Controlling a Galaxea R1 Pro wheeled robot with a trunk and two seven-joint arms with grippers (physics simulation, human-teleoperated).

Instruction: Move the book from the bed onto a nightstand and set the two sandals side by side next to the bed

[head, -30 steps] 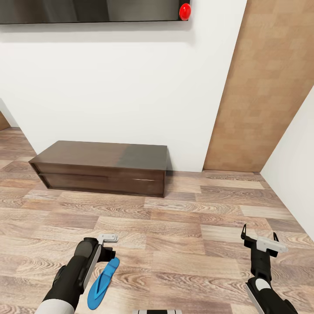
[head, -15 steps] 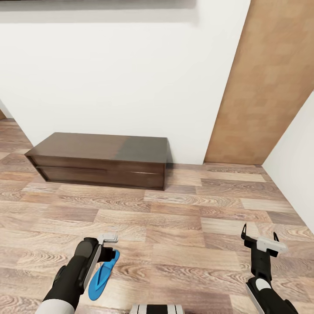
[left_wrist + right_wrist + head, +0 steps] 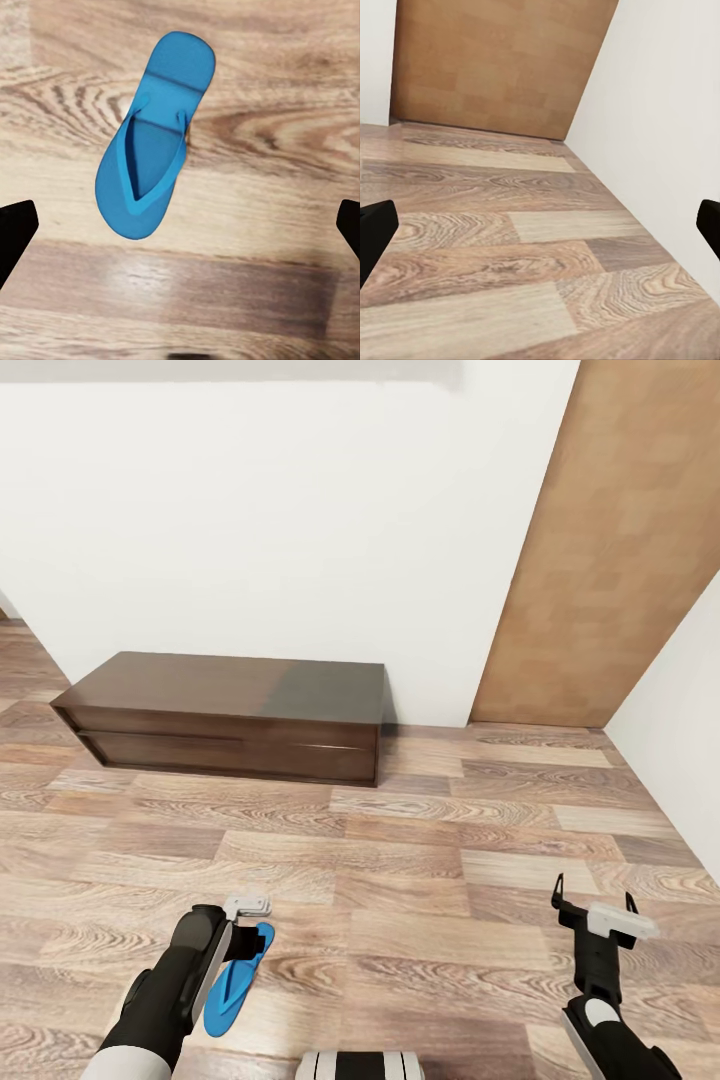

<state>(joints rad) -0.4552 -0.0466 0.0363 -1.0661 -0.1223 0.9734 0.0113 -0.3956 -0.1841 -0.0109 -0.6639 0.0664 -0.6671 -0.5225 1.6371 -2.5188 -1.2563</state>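
Observation:
One bright blue sandal (image 3: 237, 980) lies flat on the wood-plank floor just in front of my base, strap side up. My left gripper (image 3: 250, 938) hangs over its far end, pointing down. In the left wrist view the sandal (image 3: 154, 139) lies on the floor ahead of the left gripper (image 3: 180, 232), whose fingers stand wide apart and hold nothing. My right gripper (image 3: 595, 903) hovers open above bare floor at the lower right, and its fingers (image 3: 375, 232) frame planks, the door and the white side wall. The bed, the book and the nightstand are out of view.
A long dark brown TV bench (image 3: 230, 715) stands against the white wall ahead. A wood-panelled door (image 3: 600, 560) is at the right, beside a white side wall (image 3: 680, 700). My base (image 3: 360, 1065) shows at the bottom edge.
The camera has dipped and come closer, so the bench sits higher and the TV has left the top edge. The sandal now lies further under my left gripper. Both grippers stay open.

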